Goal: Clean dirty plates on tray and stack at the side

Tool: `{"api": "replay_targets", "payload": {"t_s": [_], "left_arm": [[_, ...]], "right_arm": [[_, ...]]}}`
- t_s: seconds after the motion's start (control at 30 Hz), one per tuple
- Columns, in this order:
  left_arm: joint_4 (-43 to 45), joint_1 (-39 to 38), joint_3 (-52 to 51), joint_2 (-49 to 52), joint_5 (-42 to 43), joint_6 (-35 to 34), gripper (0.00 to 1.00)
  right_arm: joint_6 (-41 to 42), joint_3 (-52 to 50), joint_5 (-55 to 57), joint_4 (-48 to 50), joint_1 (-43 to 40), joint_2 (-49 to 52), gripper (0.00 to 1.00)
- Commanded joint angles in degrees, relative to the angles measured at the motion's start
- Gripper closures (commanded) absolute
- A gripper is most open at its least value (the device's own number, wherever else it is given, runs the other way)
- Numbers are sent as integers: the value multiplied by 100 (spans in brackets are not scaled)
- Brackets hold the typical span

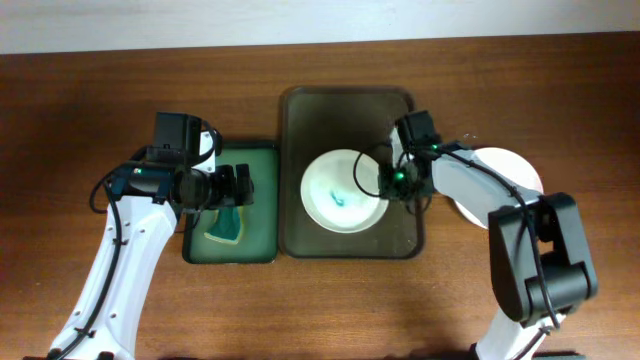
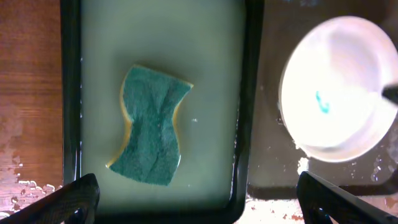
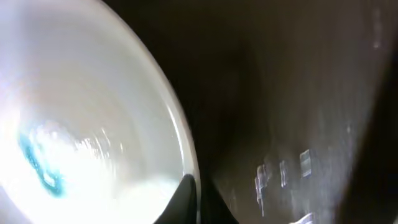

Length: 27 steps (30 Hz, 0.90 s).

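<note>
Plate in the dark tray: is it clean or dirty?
Dirty. A blue-green smear lies on the white inside of the plate; the overhead and both wrist views show it.

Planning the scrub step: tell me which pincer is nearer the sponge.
Left. The left pincer hovers over the sponge in the green tray; the right pincer is at the rim of the white plate in the dark tray.
</note>
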Motion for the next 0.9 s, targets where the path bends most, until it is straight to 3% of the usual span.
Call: {"api": "replay_targets", "payload": {"t_s": [0.0, 0.07, 0.1, 0.2, 0.23, 0.3, 0.33, 0.37, 0.4, 0.47, 0.5, 0.57, 0.6, 0.63, 0.73, 0.83, 0.87], "left_arm": [[-22, -2, 13, -11, -42, 52, 0], [68, -120, -57, 26, -170, 46, 0], [387, -278, -304, 164, -621, 46, 0], [841, -407, -817, 1106, -837, -175, 14], [929, -409, -824, 1453, -837, -264, 27], [1248, -407, -824, 2238, -839, -323, 40], [1412, -404, -824, 2444, -837, -321, 55], [1504, -404, -822, 2557, -813, -321, 89], [1471, -404, -774, 2544, -660, -319, 100], [1193, -404, -588, 2483, -444, -319, 100], [590, -404, -184, 2291, -262, -317, 79], [131, -402, 232, 1991, -310, -136, 18], [116, -398, 256, 1856, -540, -122, 0], [120, -391, 254, 1799, -1158, -122, 0], [468, -393, -48, 2057, -1425, -125, 40], [1025, -393, -496, 2782, -656, -122, 78], [1029, -393, -496, 2907, -658, -122, 100]], "right_arm": [[1250, -57, 90, -715, 9, -343, 96], [1320, -101, 96, -789, 74, -330, 96], [898, -101, 90, -682, 122, -330, 96], [-22, -101, 94, -686, 122, -330, 96], [-20, -101, 94, -686, 122, -330, 96], [-15, -101, 94, -664, 122, -330, 96], [-15, -101, 94, -660, 122, -330, 96], [-15, -101, 94, -662, 122, -330, 96], [-15, -101, 94, -662, 122, -330, 96], [-15, -101, 94, -640, 122, -330, 96], [-15, -101, 94, -640, 122, -330, 96], [-15, -101, 94, -638, 122, -330, 96], [-15, -101, 94, -632, 122, -330, 96], [-15, -101, 94, -595, 122, -330, 95], [-15, -101, 94, -575, 122, -330, 96], [-15, -101, 94, -573, 122, -330, 96], [-15, -101, 94, -570, 122, -330, 95]]}}
